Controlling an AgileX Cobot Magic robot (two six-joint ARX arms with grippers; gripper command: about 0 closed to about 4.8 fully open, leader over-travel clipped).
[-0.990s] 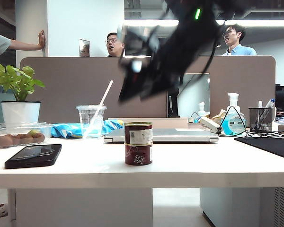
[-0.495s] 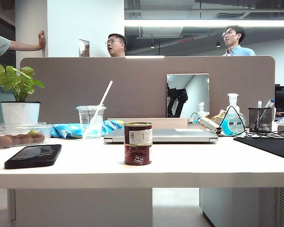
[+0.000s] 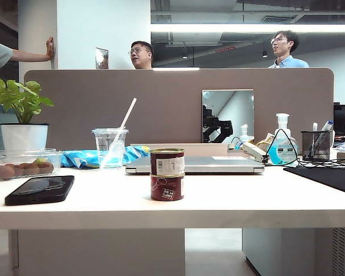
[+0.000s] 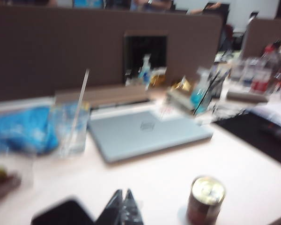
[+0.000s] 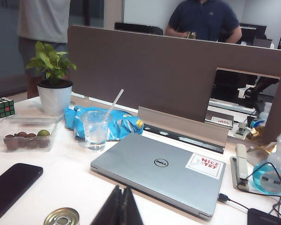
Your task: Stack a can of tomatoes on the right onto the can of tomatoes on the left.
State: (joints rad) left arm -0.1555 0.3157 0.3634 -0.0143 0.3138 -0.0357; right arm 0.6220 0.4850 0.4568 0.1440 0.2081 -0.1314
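Exterior: upper can [image 3: 167, 162] sits on lower can [image 3: 167, 188], mid-worktop [image 3: 247, 201], so the stack looks done; label text unreadable.
Left wrist: left pincer [image 4: 122, 210] closed, empty, beside the stack; blurry.
Right wrist: right pincer [image 5: 121, 206] closed, empty, near the can top; laptop [image 5: 164, 171] reads "DELL", sticker "NICE TRY".

Two short round cans of tomatoes are standing stacked near the front middle of the white table, the upper can [image 3: 167, 162] sitting upright and squarely on the lower can [image 3: 167, 188], their sides lining up. The upper one is showing a dark red band above a pale label, while the lower one is showing a dark red label with white print. In the wrist views the stack is presenting a shiny metal lid [image 5: 61, 217] with a ring-pull.
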